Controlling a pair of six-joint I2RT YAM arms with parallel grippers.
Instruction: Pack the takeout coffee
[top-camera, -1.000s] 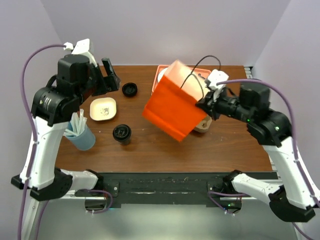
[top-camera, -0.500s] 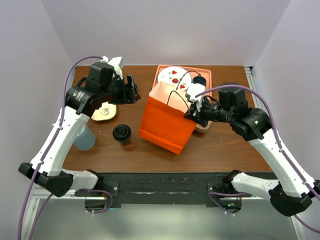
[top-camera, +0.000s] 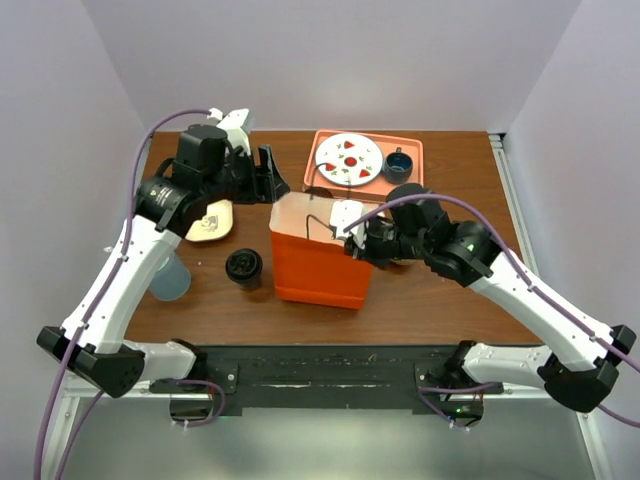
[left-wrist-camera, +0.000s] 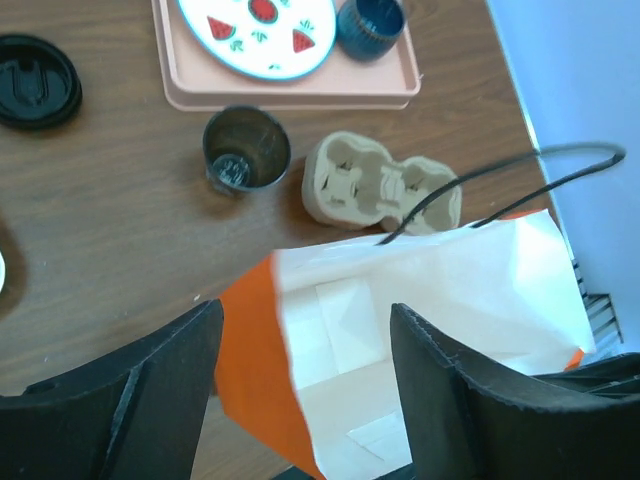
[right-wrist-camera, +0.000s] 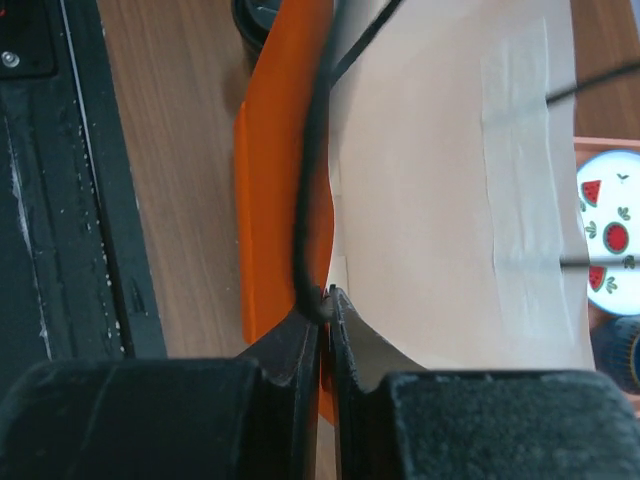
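At the centre of the wooden counter (top-camera: 420, 295), the orange paper bag (top-camera: 320, 270) now stands upright, no longer tilted aloft. The right fingers (right-wrist-camera: 290, 350) pinch its rim and black cord handle. The dark, black-lidded takeout coffee cup (top-camera: 244, 267) sits untouched at the bag's 9 o'clock. The left fingers (left-wrist-camera: 130, 370), spread wide and empty, have swung in over the bag's mouth.

Takeout coffee (top-camera: 244, 267) left of bag (top-camera: 318, 268); tray (top-camera: 416, 150) behind bag; plate (top-camera: 349, 158) on tray.

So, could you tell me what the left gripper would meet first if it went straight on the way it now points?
Probably the orange paper bag: its open mouth lies dead ahead between the left gripper's open fingers, though the depth is unclear.
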